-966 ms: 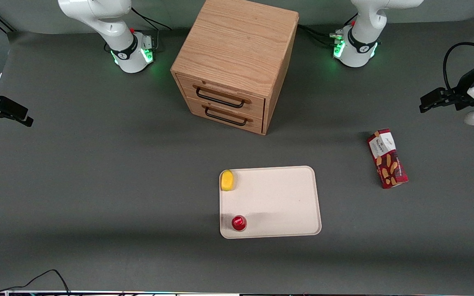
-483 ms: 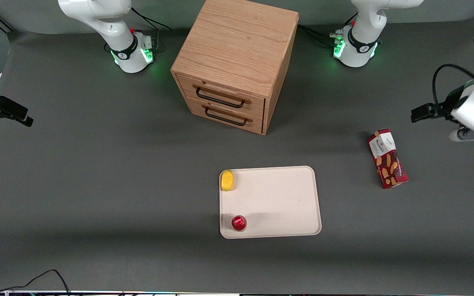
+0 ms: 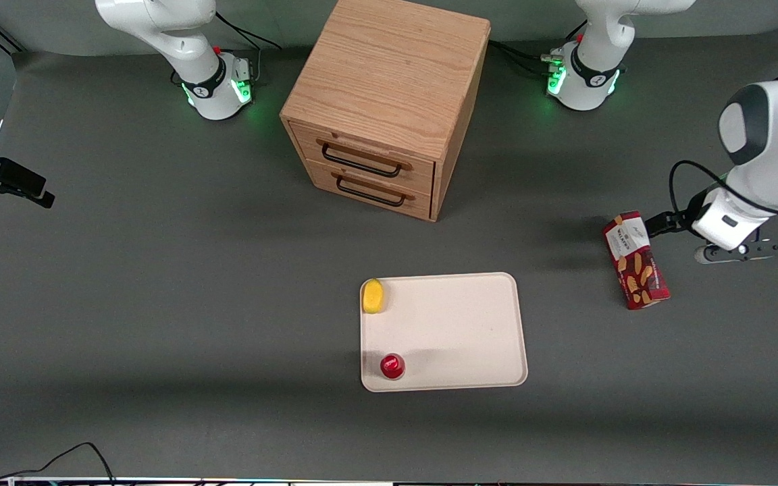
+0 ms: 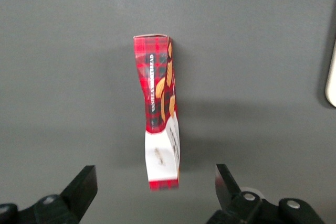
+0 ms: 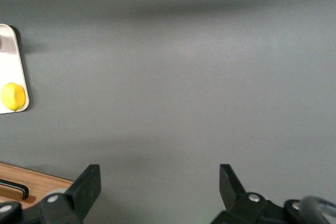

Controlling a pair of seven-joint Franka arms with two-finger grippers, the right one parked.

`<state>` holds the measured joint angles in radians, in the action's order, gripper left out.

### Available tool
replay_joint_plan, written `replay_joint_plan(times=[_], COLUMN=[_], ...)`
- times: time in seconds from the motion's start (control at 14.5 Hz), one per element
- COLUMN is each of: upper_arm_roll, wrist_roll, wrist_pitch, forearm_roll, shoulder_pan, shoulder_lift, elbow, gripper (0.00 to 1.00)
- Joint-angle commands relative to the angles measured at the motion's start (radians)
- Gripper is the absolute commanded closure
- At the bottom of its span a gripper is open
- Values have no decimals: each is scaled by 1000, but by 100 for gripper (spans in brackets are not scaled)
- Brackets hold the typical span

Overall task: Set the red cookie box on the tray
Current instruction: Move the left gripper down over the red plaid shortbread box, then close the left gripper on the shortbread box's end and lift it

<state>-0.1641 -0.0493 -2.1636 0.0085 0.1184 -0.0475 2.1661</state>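
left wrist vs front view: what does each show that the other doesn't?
Left wrist only: the tool with fingers spread open above the table, and the red cookie box's narrow plaid side with printed lettering.
Front only: the wooden drawer cabinet, the yellow object and small round red object on the tray, both arm bases, and the whole tray.
Both: the box lying on the grey table, off the tray, and the tray itself, of which the wrist view catches just an edge.

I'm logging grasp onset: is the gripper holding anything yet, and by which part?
Nothing: the gripper is open above the red cookie box, not touching it.
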Motion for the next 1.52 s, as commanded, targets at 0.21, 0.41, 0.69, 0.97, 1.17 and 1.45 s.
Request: replay_joint_plan(times=[0.21, 0.41, 0.69, 0.97, 1.17, 1.45], upper_arm_roll=[-2, -2, 0, 0, 0, 5], wrist_roll=[51, 54, 54, 52, 51, 45], wrist_pitch=[-396, -542, -639, -636, -625, -503], forearm_roll=[-18, -30, -35, -36, -36, -48], shoulder_pan=[0, -2, -2, 0, 1, 10], shoulder_lift=[-122, -214, -256, -246, -230, -157], elbow=[152, 167, 192, 196, 195, 181], gripper=[0, 0, 91, 100, 100, 100])
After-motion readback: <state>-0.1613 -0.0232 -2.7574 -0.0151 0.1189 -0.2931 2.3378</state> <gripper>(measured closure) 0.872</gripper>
